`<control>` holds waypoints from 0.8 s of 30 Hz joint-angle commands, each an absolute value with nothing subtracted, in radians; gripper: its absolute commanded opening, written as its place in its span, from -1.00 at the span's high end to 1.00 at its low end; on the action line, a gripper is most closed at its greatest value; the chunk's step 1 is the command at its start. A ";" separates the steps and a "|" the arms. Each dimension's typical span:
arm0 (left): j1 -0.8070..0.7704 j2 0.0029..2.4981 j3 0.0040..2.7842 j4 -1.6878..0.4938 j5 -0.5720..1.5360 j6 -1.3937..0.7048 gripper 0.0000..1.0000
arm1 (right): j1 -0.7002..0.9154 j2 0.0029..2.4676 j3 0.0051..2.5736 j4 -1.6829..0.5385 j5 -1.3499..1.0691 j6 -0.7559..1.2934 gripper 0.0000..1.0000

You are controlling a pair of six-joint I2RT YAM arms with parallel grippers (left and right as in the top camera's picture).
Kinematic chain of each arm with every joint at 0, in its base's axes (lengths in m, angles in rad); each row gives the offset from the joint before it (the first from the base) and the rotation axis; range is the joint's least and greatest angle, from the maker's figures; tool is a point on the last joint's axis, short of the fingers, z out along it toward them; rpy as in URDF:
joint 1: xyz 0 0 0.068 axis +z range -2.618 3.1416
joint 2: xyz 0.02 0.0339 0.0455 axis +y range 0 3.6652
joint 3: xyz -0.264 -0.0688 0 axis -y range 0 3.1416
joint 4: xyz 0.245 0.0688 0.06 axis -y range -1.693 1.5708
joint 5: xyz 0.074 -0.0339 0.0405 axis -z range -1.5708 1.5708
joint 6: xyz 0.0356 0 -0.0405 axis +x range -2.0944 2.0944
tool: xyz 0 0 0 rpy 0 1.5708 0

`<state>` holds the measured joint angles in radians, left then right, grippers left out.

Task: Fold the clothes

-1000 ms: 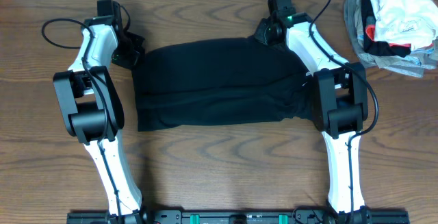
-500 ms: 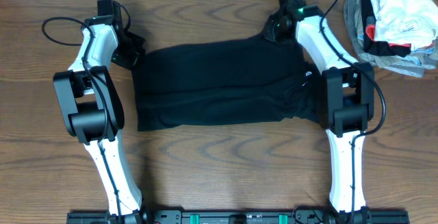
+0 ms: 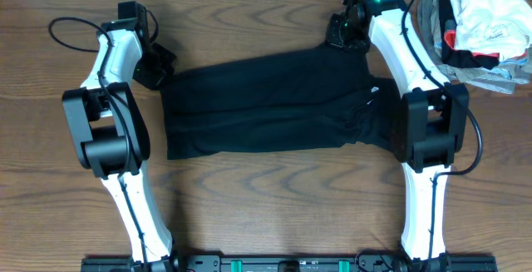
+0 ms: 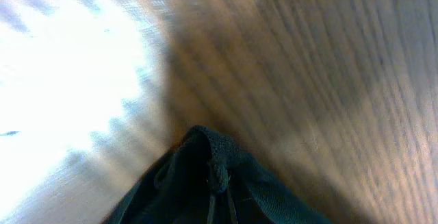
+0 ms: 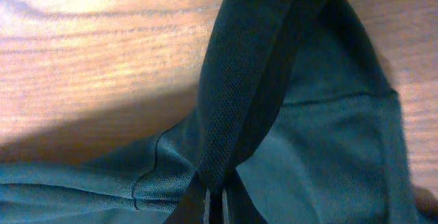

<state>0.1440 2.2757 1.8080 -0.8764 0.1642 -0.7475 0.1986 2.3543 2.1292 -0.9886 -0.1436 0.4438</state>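
The black shirt [image 3: 270, 101] lay spread across the middle of the bench [image 3: 266, 214], between the two arms, wider than it was deep. Its near edge lay flat and fairly straight. Its far edge ran at a slant, reaching farther back toward the right. A small white mark [image 3: 376, 90] showed near its right edge, close to the right arm.

The left tool [image 3: 156, 62] was at the shirt's far left corner. The left wrist view was blurred. In it, a peak of dark cloth [image 4: 209, 176] was gathered at the bottom middle of the picture, with bare wood beyond it. The tool looked closed on that corner, though the cloth hid its tips.

The right tool [image 3: 347, 35] was at the shirt's far right corner, close to the far edge of the bench, and the cloth came to a point there. In the right wrist view its fingers [image 5: 195, 214] were almost together at the bottom edge. They pinched a hemmed band [image 5: 239, 101] of the shirt, which ran taut away from them over looser folds on the wood.

A heap of clothes [image 3: 478, 27], white, grey, red and black, sat at the far right corner of the bench, apart from the shirt and beyond the right arm.
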 commanded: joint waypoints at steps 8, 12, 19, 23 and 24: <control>0.152 2.068 1.802 -0.943 0.055 -0.673 0.88 | 0.179 2.222 2.154 -1.145 -0.120 0.361 0.97; 0.151 2.046 1.802 -0.992 0.055 -0.672 0.88 | 0.179 2.217 2.154 -1.215 -0.120 0.358 0.98; 0.151 2.046 1.797 -1.119 0.038 -0.596 0.88 | 0.178 2.216 2.154 -1.333 -0.102 0.350 0.97; 0.151 2.046 1.797 -1.187 0.034 -0.552 0.88 | 0.175 2.216 2.154 -1.412 -0.072 0.339 0.97; 0.151 2.046 1.797 -1.201 0.033 -0.539 0.88 | 0.175 2.216 2.154 -1.430 -0.058 0.339 0.98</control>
